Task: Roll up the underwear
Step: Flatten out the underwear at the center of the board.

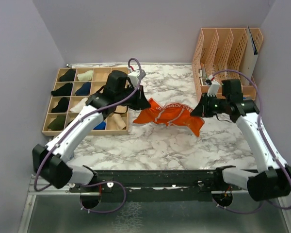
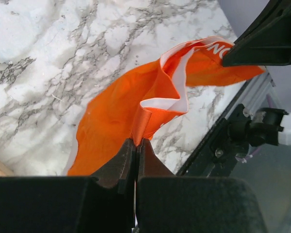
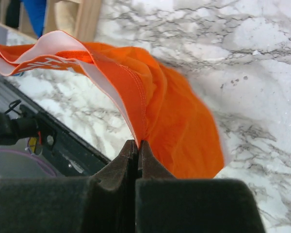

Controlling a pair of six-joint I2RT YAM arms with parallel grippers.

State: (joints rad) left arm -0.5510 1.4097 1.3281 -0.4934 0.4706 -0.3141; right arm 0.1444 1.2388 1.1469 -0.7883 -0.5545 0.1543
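The bright orange underwear (image 1: 169,116) with a white lettered waistband hangs stretched between both grippers above the marble table (image 1: 160,145). My left gripper (image 1: 139,103) is shut on its left end; the left wrist view shows the orange underwear (image 2: 136,97) pinched at the tips of that left gripper (image 2: 137,141). My right gripper (image 1: 200,110) is shut on the right end. The right wrist view has the orange underwear (image 3: 165,111) running up from the closed right gripper (image 3: 137,143), with the waistband (image 3: 48,48) trailing left. No rust-brown underwear is in view.
A wooden compartment tray (image 1: 87,99) with several dark, blue and cream fabric bundles stands at the left, close behind the left arm. A peach slotted file rack (image 1: 228,53) stands at the back right. The black rail (image 1: 160,179) runs along the near edge.
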